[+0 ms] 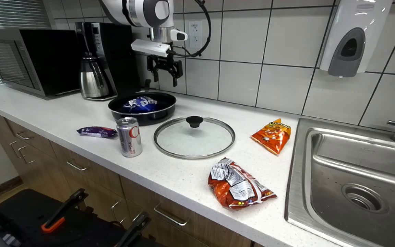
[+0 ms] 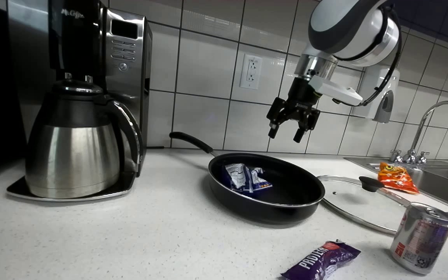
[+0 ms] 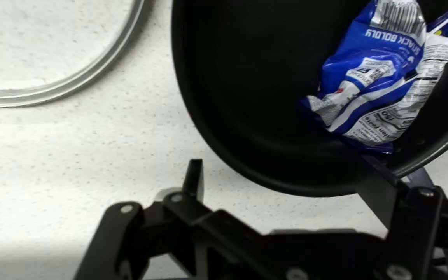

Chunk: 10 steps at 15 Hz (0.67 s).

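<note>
One blue snack bag (image 2: 246, 179) lies approx. 9 o'clock in the pan (image 2: 266, 213), so placing looks done, w/ gripper (image 2: 286, 134) empty, fingers spread wide, above at 12–1 o'clock, & lid (image 2: 360, 202) still off at 3 o'clock, in an exterior view.

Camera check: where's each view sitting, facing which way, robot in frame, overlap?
In an exterior view: near the sink, above and in front of the counter, looking down along it; arm and gripper at the top.
In an exterior view: low, just above counter height, facing the tiled wall, coffee maker close at left; arm and gripper at upper right.
Wrist view: on the wrist, looking down on the pan and blue bag; only the gripper, fingers apart, shows at bottom.
Both exterior views share pan, lid, can.
</note>
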{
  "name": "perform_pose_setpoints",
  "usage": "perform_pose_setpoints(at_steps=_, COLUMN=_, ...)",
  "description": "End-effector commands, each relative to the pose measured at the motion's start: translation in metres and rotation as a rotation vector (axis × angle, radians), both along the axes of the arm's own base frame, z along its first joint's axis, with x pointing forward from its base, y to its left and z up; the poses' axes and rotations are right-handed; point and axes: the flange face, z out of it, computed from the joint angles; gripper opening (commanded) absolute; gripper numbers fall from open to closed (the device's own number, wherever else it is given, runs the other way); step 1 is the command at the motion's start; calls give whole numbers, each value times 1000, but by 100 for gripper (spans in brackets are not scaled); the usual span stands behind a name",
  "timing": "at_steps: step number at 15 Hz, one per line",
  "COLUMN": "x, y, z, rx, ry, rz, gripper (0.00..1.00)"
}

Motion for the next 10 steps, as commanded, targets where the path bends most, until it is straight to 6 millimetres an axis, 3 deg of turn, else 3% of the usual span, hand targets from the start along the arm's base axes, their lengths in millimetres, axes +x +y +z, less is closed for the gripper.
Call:
perform_pose_setpoints(at_steps=1, x=-24, y=-34, z=19, rx=-37, ry=16, rz=-101, gripper=100)
perform_pose_setpoints(at_steps=10, x=-65, y=-151, z=16, rx=-111, ry=44, rz=-354, gripper=100)
